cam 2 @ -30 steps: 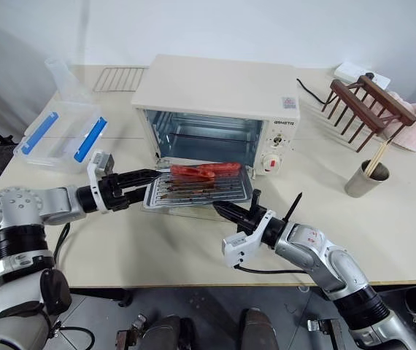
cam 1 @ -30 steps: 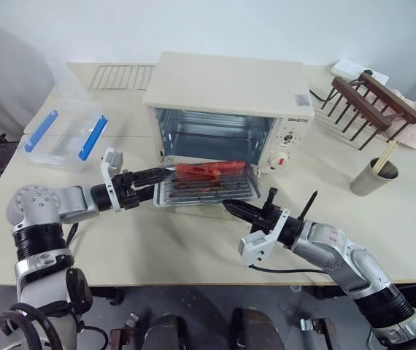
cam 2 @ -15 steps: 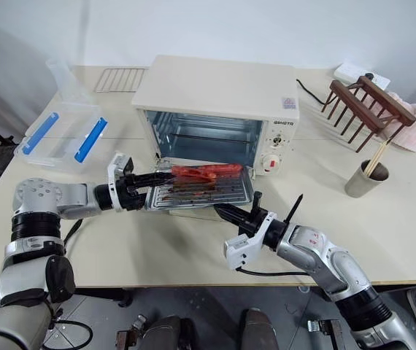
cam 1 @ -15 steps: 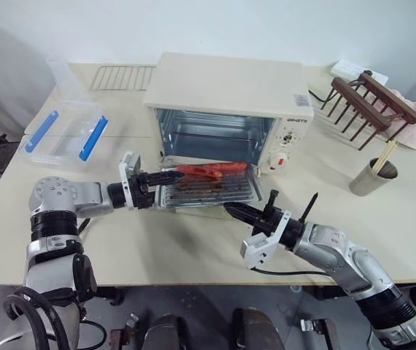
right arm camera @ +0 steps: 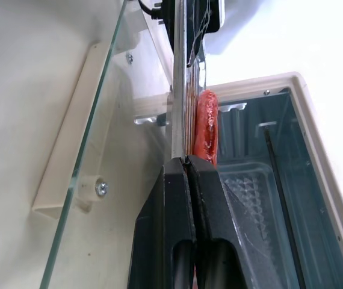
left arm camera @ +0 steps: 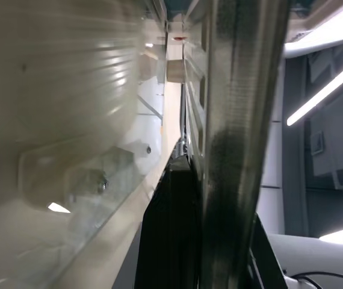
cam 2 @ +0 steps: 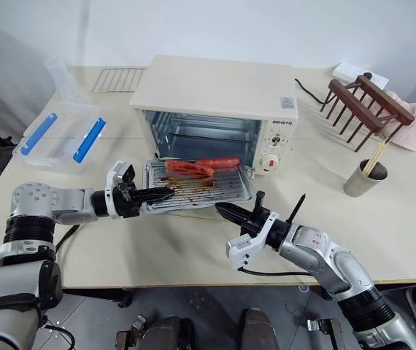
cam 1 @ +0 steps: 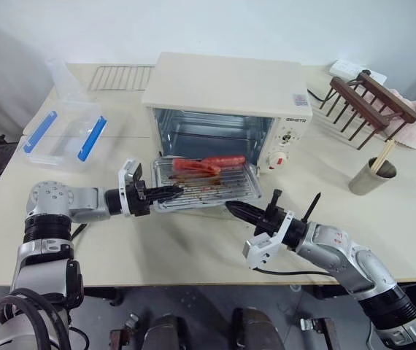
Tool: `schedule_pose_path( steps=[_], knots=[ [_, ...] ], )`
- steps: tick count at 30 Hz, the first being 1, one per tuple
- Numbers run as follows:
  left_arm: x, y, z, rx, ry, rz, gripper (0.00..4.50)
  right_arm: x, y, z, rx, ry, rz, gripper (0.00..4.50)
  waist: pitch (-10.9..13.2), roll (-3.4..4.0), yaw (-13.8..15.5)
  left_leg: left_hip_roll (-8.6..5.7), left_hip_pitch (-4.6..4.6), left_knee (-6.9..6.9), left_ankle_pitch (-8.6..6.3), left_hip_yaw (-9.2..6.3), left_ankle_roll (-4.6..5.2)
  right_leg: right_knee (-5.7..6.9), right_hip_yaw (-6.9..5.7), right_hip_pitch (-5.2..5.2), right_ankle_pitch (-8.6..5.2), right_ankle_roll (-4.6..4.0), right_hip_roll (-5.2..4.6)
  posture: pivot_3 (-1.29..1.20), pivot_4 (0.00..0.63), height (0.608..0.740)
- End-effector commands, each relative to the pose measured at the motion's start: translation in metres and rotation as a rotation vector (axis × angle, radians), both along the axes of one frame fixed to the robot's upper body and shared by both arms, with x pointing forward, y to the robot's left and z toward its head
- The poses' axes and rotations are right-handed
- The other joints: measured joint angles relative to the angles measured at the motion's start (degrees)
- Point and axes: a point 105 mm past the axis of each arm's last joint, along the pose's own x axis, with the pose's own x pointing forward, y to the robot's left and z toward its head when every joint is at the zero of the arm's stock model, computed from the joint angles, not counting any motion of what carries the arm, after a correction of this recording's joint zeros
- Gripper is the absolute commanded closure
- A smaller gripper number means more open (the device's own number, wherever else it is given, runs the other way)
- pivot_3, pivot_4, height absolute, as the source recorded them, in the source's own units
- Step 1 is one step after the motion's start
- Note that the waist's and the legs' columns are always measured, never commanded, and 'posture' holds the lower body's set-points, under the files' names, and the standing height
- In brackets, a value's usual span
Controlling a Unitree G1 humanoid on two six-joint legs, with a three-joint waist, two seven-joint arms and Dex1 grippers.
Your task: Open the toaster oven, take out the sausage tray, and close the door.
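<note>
door (right arm camera: 108,150) lay open | sausage tray (cam 1: 206,184) sat out front of toaster oven (cam 1: 226,109) | left tool (cam 1: 170,193) clamped tray's left edge | right tool (cam 1: 236,210) clamped its front rim

arms: silver-grey metal shells, black ribbed joints
wrists: white camera brackets
left gripper (cam 1: 173,192): black fingers
right gripper (cam 1: 233,208): black fingers
cables: black
</note>
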Motion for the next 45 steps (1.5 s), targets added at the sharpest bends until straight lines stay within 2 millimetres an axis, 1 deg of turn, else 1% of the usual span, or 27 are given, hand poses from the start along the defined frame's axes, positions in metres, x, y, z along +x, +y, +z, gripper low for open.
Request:
schedule_pose_path(
  steps=[1,7,8,10,11,12,13,14,15,16,19,21,22,23,26,28,30,33,35,37,39,41,42,43,44,45],
  knots=[
    [-0.004,0.006,0.010,-0.044,-0.032,0.007,4.48,0.003,-0.012,0.010,0.008,-0.011,-0.020,4.50,0.00,0.00,-0.01,0.00,0.00,0.00,0.00,0.00,0.00,0.00,0.01,0.00,0.00,0.00,0.00,0.00,0.150,0.740],
    [-0.012,0.017,0.010,-0.085,-0.029,0.032,4.48,-0.007,-0.017,0.007,0.060,0.148,0.020,4.50,0.00,0.00,-0.01,0.01,0.01,0.00,0.00,-0.03,0.00,0.00,0.01,0.01,0.00,0.00,0.00,0.00,0.150,0.740],
    [-0.014,0.020,0.010,-0.091,-0.030,0.039,4.50,-0.008,-0.020,0.007,0.071,0.170,0.015,4.30,0.00,0.00,-0.04,0.01,0.01,0.00,0.00,-0.04,0.00,0.01,0.02,0.01,0.00,0.00,0.00,0.00,0.150,0.740],
    [-0.020,0.030,0.013,-0.128,-0.039,0.059,4.50,-0.010,-0.029,0.008,0.080,0.205,0.005,3.86,0.01,-0.01,-0.17,0.01,0.01,0.00,0.00,-0.03,0.00,0.00,0.03,0.01,0.00,0.00,0.00,0.00,0.150,0.740],
    [-0.023,0.034,0.014,-0.144,-0.047,0.067,4.50,-0.011,-0.033,0.010,0.081,0.209,0.001,3.24,0.01,-0.01,-0.18,0.02,0.03,-0.01,0.00,-0.03,0.00,0.01,0.05,0.00,0.00,0.00,-0.01,0.00,0.150,0.740],
    [-0.026,0.038,0.016,-0.159,-0.056,0.075,4.50,-0.011,-0.038,0.010,0.086,0.221,-0.006,3.24,0.01,-0.01,-0.11,0.02,0.03,-0.01,0.00,-0.03,0.00,0.02,0.05,0.00,0.00,0.00,-0.01,0.00,0.150,0.740],
    [-0.030,0.043,0.016,-0.167,-0.062,0.085,4.50,-0.012,-0.042,0.011,0.095,0.239,-0.008,2.91,0.01,-0.01,-0.10,0.02,0.03,-0.01,0.00,-0.03,0.01,0.00,0.04,0.01,0.00,0.00,-0.01,0.00,0.150,0.740],
    [-0.035,0.049,0.016,-0.184,-0.072,0.105,4.50,-0.013,-0.046,0.015,0.123,0.237,-0.002,2.62,0.01,-0.01,-0.05,0.02,0.06,-0.01,0.00,-0.03,0.01,0.00,0.08,0.02,0.00,0.00,-0.03,0.00,0.150,0.740],
    [-0.039,0.057,0.016,-0.201,-0.078,0.130,4.50,-0.014,-0.051,0.018,0.147,0.248,-0.003,2.22,0.01,-0.01,-0.03,0.03,0.07,-0.01,0.00,-0.05,0.01,0.02,0.08,0.03,0.00,0.00,-0.04,0.00,0.150,0.740],
    [-0.042,0.062,0.016,-0.212,-0.084,0.146,4.50,-0.014,-0.054,0.019,0.162,0.254,-0.002,1.98,0.01,-0.01,-0.06,0.02,0.07,-0.01,0.00,-0.04,0.01,0.02,0.08,0.03,0.00,0.00,-0.04,0.00,0.150,0.740],
    [-0.059,0.081,0.007,-0.203,-0.091,0.230,4.50,-0.012,-0.071,0.017,0.166,0.287,-0.025,1.04,0.01,-0.01,-0.25,0.04,0.08,-0.01,0.00,-0.04,0.01,0.01,0.10,0.03,0.00,-0.01,-0.04,0.00,0.150,0.740],
    [-0.073,0.092,0.000,-0.184,-0.094,0.288,4.50,-0.005,-0.086,0.011,0.157,0.306,-0.071,0.48,0.01,-0.01,-0.32,0.05,0.10,-0.02,0.00,-0.04,0.01,0.01,0.12,0.03,-0.01,-0.01,-0.06,0.00,0.150,0.740],
    [-0.079,0.096,-0.004,-0.174,-0.098,0.318,4.50,-0.002,-0.092,0.009,0.164,0.318,-0.089,0.05,0.01,-0.01,-0.28,0.06,0.10,-0.02,0.00,-0.03,0.01,-0.01,0.15,0.03,-0.01,-0.02,-0.06,0.00,0.150,0.740],
    [-0.084,0.098,-0.006,-0.169,-0.108,0.349,4.50,0.001,-0.097,0.008,0.169,0.327,-0.102,0.02,0.01,-0.02,-0.26,0.10,0.11,-0.03,0.00,-0.04,0.01,0.01,0.17,0.03,-0.02,-0.03,-0.09,0.00,0.150,0.740],
    [-0.096,0.107,-0.005,-0.188,-0.191,0.469,4.50,0.012,-0.109,0.003,0.247,0.402,-0.158,0.02,0.01,-0.01,-0.03,0.16,0.11,0.01,0.01,-0.04,0.02,-0.12,0.23,0.04,-0.03,-0.06,-0.13,0.00,0.150,0.740],
    [-0.103,0.109,-0.008,-0.180,-0.210,0.528,4.50,0.018,-0.117,-0.002,0.289,0.460,-0.198,0.02,0.00,-0.03,0.00,0.20,0.12,0.01,0.01,-0.05,0.02,-0.28,0.34,0.09,-0.03,-0.06,-0.15,0.00,0.150,0.740],
    [-0.113,0.114,-0.010,-0.194,-0.245,0.616,4.50,0.022,-0.122,-0.012,0.342,0.571,-0.214,0.02,0.00,-0.03,0.02,0.18,0.11,0.02,0.01,-0.10,0.02,-0.34,0.34,0.13,-0.03,-0.06,-0.13,0.00,0.150,0.740],
    [-0.125,0.124,-0.009,-0.237,-0.289,0.775,4.50,0.026,-0.126,-0.019,0.512,0.729,-0.225,0.57,0.00,-0.03,-0.03,0.18,0.11,0.01,0.01,-0.10,0.03,-0.39,0.35,0.14,-0.03,-0.07,-0.11,0.00,0.150,0.740],
    [-0.130,0.131,-0.010,-0.261,-0.296,0.867,4.50,0.027,-0.127,-0.026,0.560,0.803,-0.227,1.24,0.00,-0.03,-0.02,0.20,0.12,0.01,0.00,-0.10,0.03,-0.41,0.35,0.15,-0.04,-0.08,-0.11,0.00,0.150,0.740],
    [-0.133,0.137,-0.012,-0.279,-0.300,0.946,4.50,0.026,-0.123,-0.029,0.584,0.861,-0.209,1.86,0.00,-0.02,0.05,0.18,0.12,0.01,0.00,-0.10,0.05,-0.43,0.36,0.16,-0.05,-0.10,-0.12,0.00,0.150,0.740],
    [-0.132,0.143,-0.015,-0.300,-0.295,1.026,4.50,0.026,-0.119,-0.034,0.616,0.949,-0.193,2.53,-0.01,-0.01,0.14,0.17,0.11,0.01,0.00,-0.11,0.08,-0.46,0.35,0.19,-0.05,-0.10,-0.13,0.00,0.150,0.740],
    [-0.131,0.147,-0.015,-0.303,-0.296,1.072,4.50,0.025,-0.115,-0.037,0.625,1.000,-0.179,3.19,-0.01,-0.02,0.16,0.15,0.12,0.01,-0.01,-0.12,0.12,-0.52,0.34,0.23,-0.05,-0.10,-0.13,0.00,0.150,0.740],
    [-0.129,0.150,-0.016,-0.303,-0.291,1.096,4.50,0.024,-0.113,-0.036,0.626,1.002,-0.162,3.58,-0.01,-0.02,0.17,0.09,0.11,0.01,-0.02,-0.14,0.13,-0.54,0.31,0.25,-0.05,-0.10,-0.13,0.00,0.150,0.740],
    [-0.124,0.155,-0.016,-0.303,-0.286,1.128,4.50,0.026,-0.107,-0.036,0.638,1.032,-0.140,3.83,-0.01,-0.02,0.15,0.06,0.11,0.01,-0.02,-0.14,0.14,-0.54,0.30,0.25,-0.05,-0.10,-0.13,0.00,0.150,0.740],
    [-0.117,0.157,-0.015,-0.310,-0.277,1.141,4.50,0.027,-0.101,-0.040,0.633,1.080,-0.130,4.25,-0.01,-0.02,0.15,0.06,0.11,0.01,-0.02,-0.14,0.14,-0.54,0.30,0.25,-0.05,-0.10,-0.13,0.00,0.150,0.740],
    [-0.112,0.159,-0.015,-0.314,-0.270,1.148,4.50,0.028,-0.096,-0.043,0.628,1.115,-0.124,4.44,-0.02,-0.02,0.13,0.05,0.11,0.01,-0.01,-0.14,0.15,-0.55,0.29,0.26,-0.05,-0.10,-0.12,0.00,0.150,0.740]
  ],
)
